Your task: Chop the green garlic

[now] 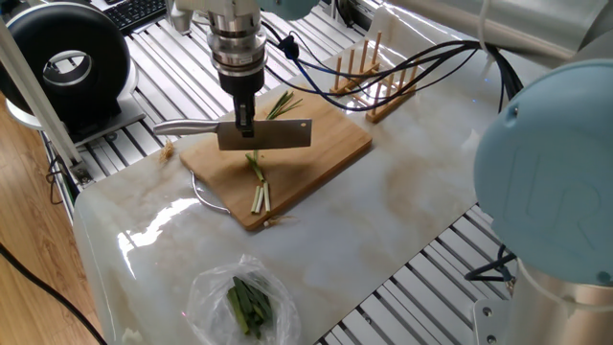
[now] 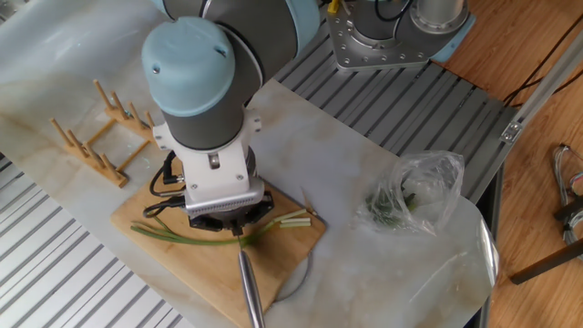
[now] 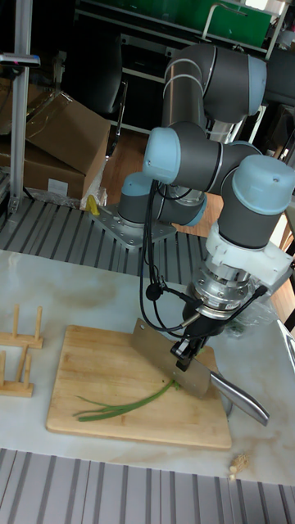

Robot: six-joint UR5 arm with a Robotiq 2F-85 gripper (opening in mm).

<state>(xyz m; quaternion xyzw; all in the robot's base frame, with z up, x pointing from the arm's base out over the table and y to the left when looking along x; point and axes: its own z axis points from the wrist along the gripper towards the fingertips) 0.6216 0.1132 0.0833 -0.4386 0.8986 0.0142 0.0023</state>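
One fixed view is showing the gripper (image 1: 246, 123) with its fingers clamping the spine of a steel cleaver (image 1: 265, 134), the blade hanging just above a long thin green garlic stalk (image 1: 260, 165) that is lying on the bamboo cutting board (image 1: 330, 144) on the marble desk (image 1: 383, 211). A few short pale sticks (image 1: 261, 198) are lying at the near end (seemingly cut), so most of the stalk is looking uncut.
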